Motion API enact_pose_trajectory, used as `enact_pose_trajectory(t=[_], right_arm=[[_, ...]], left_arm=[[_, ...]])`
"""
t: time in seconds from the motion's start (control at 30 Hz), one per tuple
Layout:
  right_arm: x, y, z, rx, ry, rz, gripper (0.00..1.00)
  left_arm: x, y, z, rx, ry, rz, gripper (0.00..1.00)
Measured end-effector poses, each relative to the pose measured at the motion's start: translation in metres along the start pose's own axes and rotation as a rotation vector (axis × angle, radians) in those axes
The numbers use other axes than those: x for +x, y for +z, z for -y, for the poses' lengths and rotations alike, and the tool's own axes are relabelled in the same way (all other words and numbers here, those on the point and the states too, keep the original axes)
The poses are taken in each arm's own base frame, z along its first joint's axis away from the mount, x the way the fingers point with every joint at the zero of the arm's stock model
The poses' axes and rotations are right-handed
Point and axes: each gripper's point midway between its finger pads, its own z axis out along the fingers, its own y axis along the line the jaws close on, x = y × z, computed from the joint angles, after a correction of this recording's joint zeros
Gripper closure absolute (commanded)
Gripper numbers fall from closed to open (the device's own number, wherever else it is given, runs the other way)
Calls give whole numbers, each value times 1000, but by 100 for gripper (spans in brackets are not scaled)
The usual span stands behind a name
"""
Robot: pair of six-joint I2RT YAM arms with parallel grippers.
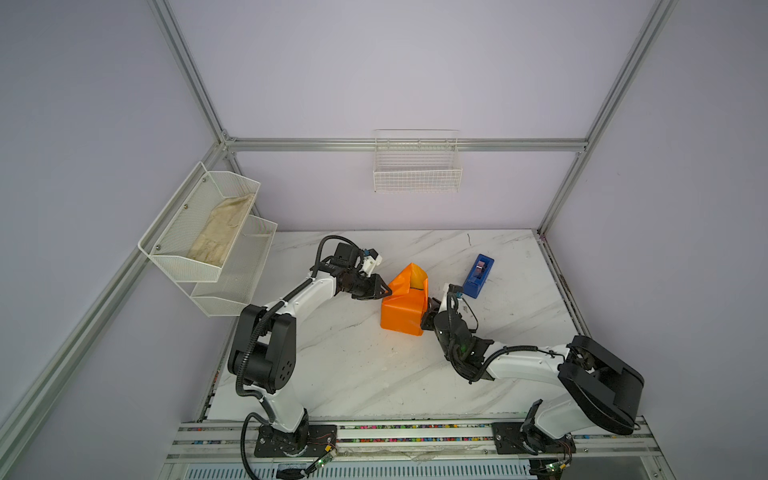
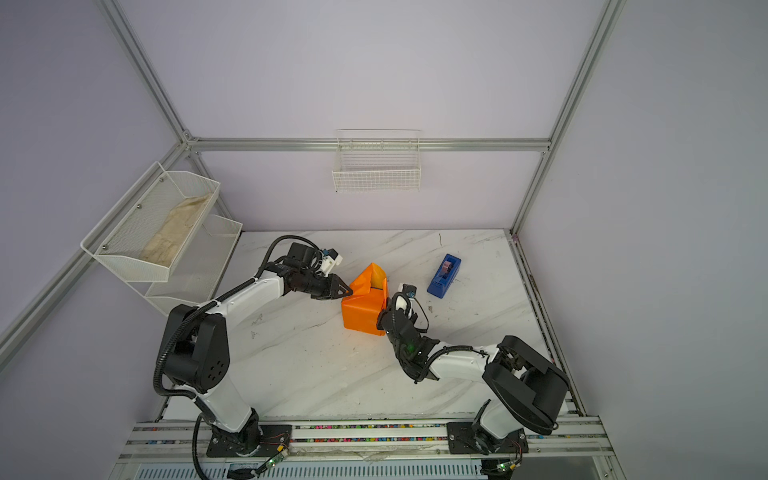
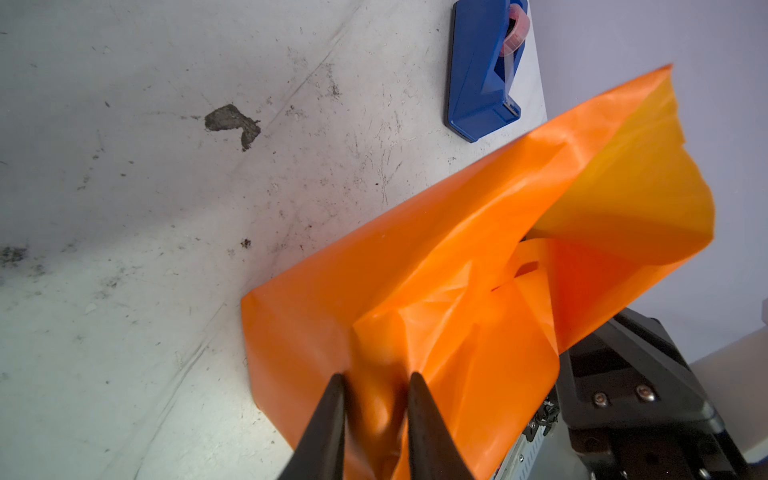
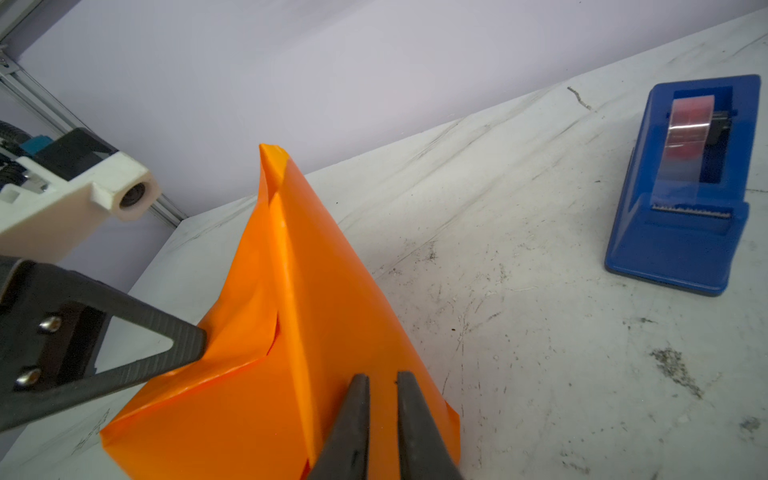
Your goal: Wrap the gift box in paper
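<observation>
The paper [image 1: 401, 309] sits mid-bench, already folded into a squared orange parcel. The gift box itself does not show, so it is presumably shut inside. The long sides look wrapped and creased down. The far end is not closed: its end flap [image 1: 411, 276] stands up in a point, with the yellower inner face showing in the gap.

The left pincer [image 1: 388, 290] meets the parcel's left side. In the left wrist view its fingers [image 3: 332, 419] stand narrowly apart with a crumpled ridge of paper clamped between them. The right pincer [image 1: 428, 311] is against the parcel's right side, its jaws nearly together. Whether they pinch any paper or only press on it I cannot tell.

A blue tape dispenser [image 1: 478, 275] with a roll loaded stands near on the marble bench [image 1: 353, 374], apart from the parcel. No tape shows on the paper.

By my reading the wrap is well past halfway. What is left is folding that raised flap down flat and taping the seams.
</observation>
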Motion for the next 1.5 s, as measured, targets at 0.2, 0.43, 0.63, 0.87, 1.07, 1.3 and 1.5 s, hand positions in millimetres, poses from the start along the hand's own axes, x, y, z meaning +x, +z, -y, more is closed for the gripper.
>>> enact_pose_trajectory(t=[0.2,0.43,0.63,0.87,1.07,1.3,1.5], right_arm=[[3,0,-19,-66,-12,-62,77],[3,1,-29,-83,-32,-103,73],[5,1,-35,-93,-46,-141,66],[-6,-9,-38,-153,-25,-189,61],[-55,-20,-33,-253,32,-156,58],[-115,-34,1,-249,118,-30,58],[-68,-9,25,-159,153,-131,61]], left_arm=[[0,0,0,0,0,-1,77],[0,0,0,0,0,-1,77],[1,0,0,-1,3,-2,77],[1,0,0,-10,10,-1,77],[1,0,-1,-11,11,-1,77],[1,0,-1,-11,11,-2,77],[1,0,0,-15,13,-2,77]])
